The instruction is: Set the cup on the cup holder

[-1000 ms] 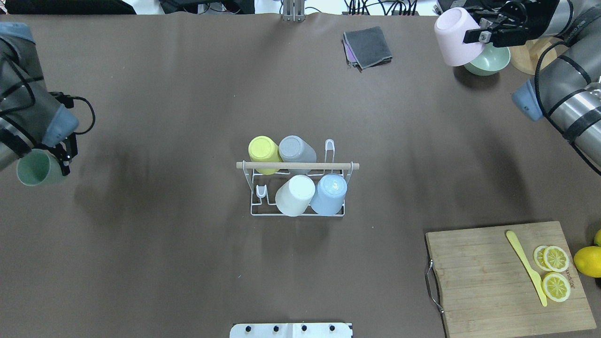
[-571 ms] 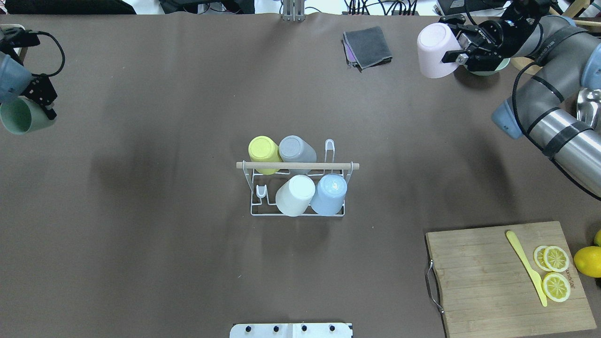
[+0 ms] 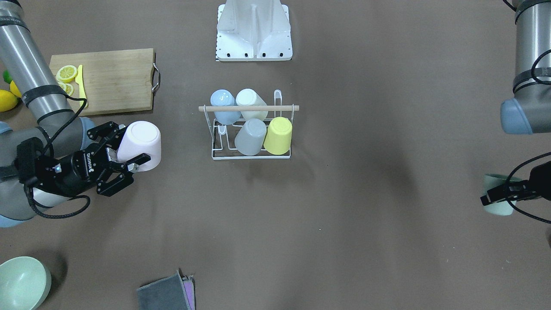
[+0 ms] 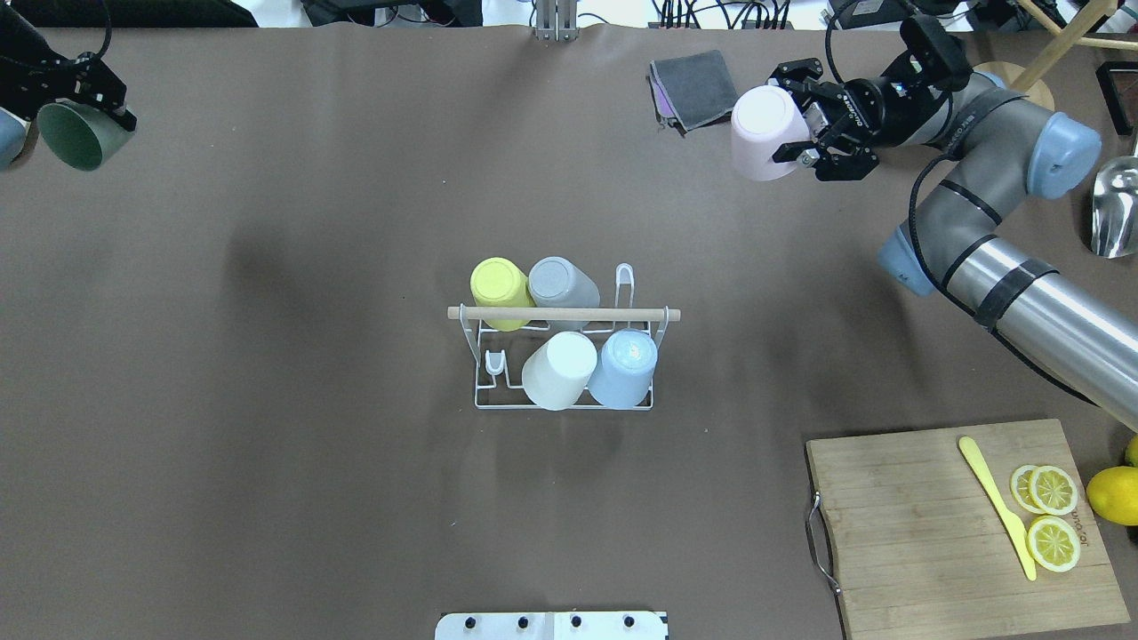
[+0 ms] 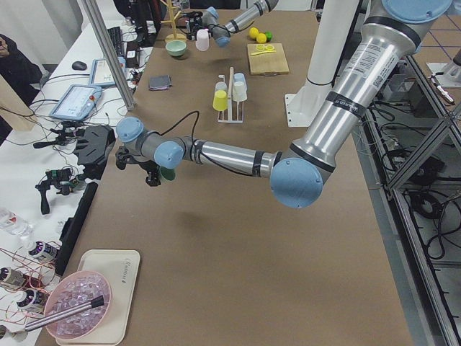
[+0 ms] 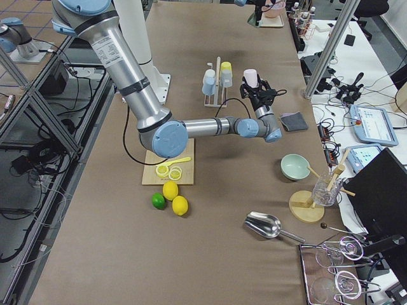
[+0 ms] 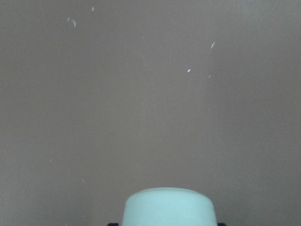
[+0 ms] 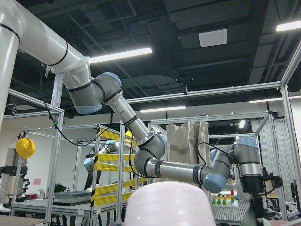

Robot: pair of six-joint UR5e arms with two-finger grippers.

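The white wire cup holder (image 4: 560, 313) with a wooden dowel stands mid-table; it also shows in the front view (image 3: 247, 108). It carries a yellow, a grey, a white and a blue cup upside down. Two prongs are free, one at the far right (image 4: 624, 280) and one at the near left (image 4: 494, 363). My right gripper (image 4: 794, 116) is shut on a pink cup (image 4: 763, 133), held bottom-up in the air at the far right. My left gripper (image 4: 89, 102) is shut on a green cup (image 4: 71, 138), tilted, at the far left corner.
A folded grey cloth (image 4: 698, 87) lies at the far edge beside the pink cup. A wooden cutting board (image 4: 942, 524) with lemon slices and a yellow knife is at the near right. A green bowl (image 3: 21, 282) and a metal scoop (image 4: 1111, 209) are at the far right.
My right gripper has carried the pink cup leftward, away from the green bowl. My left gripper has carried the green cup away to the far left corner and tilted it.
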